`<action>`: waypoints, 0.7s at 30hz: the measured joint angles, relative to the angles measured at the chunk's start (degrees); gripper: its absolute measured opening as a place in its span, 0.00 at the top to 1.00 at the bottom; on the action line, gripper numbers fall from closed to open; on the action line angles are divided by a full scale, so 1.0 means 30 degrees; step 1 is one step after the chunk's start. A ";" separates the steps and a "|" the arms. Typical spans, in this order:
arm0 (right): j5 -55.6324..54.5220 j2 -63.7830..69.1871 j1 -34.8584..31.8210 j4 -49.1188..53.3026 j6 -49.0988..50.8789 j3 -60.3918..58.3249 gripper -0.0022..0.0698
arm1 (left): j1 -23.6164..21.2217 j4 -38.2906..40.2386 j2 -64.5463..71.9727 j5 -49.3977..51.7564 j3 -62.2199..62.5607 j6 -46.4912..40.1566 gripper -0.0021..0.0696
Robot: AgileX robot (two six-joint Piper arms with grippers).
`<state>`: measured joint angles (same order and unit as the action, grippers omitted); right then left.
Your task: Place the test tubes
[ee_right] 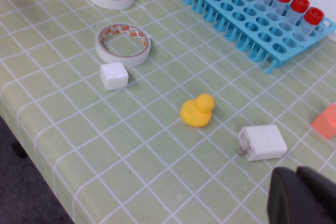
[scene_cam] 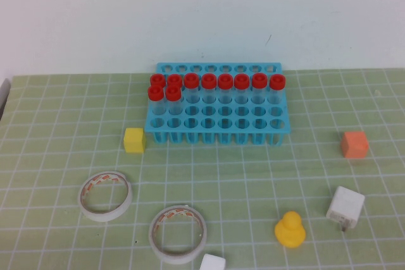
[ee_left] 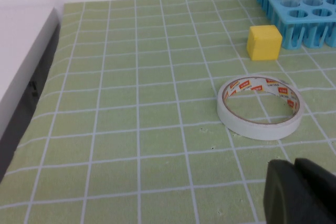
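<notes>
Ten tubes (scene_cam: 224, 85) stand in rack (scene_cam: 218, 67), 2nd & 3rd rows from back; none loose in view, so placing looks done. L gripper (ee_left: 295, 165), near tape (ee_left: 252, 127), & R gripper (ee_right: 297, 170), near charger (ee_right: 262, 142): both clenched, empty.

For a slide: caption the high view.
Ten red-capped test tubes stand in blue rack; left gripper and right gripper shut, outside this view.
</notes>
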<state>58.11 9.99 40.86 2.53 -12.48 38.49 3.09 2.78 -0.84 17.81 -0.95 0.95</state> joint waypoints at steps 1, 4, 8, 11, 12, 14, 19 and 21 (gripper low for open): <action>0.0000 0.0000 0.0000 0.0000 0.0000 0.0000 0.97 | 0.0000 0.0000 0.0000 0.0000 0.0000 0.0036 0.97; 0.0000 0.0000 0.0000 0.0000 0.0000 0.0000 0.97 | 0.0000 0.0000 0.0000 0.0000 0.0000 0.0073 0.97; 0.0013 0.0000 0.0000 0.0000 0.0000 0.0000 0.97 | 0.0000 0.0000 0.0000 0.0000 0.0000 0.0148 0.97; 0.0013 0.0000 0.0000 0.0000 0.0000 0.0000 0.97 | 0.0000 0.0000 0.0000 0.0000 0.0000 0.0196 0.97; 0.0047 0.0000 0.0000 0.0000 0.0000 0.0000 0.97 | 0.0000 0.0000 0.0000 0.0000 0.0000 0.0196 0.97; 0.0043 0.0000 0.0000 0.0000 0.0000 0.0000 0.97 | 0.0000 0.0000 0.0000 0.0000 0.0000 0.0196 0.97; -0.0046 0.0000 0.0000 0.0000 0.0000 0.0000 0.97 | 0.0000 -0.0013 0.0000 0.0035 0.0000 0.0196 0.97; -0.0627 -0.0264 -0.0193 0.0000 0.0000 -0.0154 0.97 | 0.0000 -0.0013 0.0000 0.0035 0.0000 0.0196 0.97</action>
<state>56.23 9.20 40.28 2.53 -12.48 38.03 3.09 2.74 -0.84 17.92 -0.95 1.53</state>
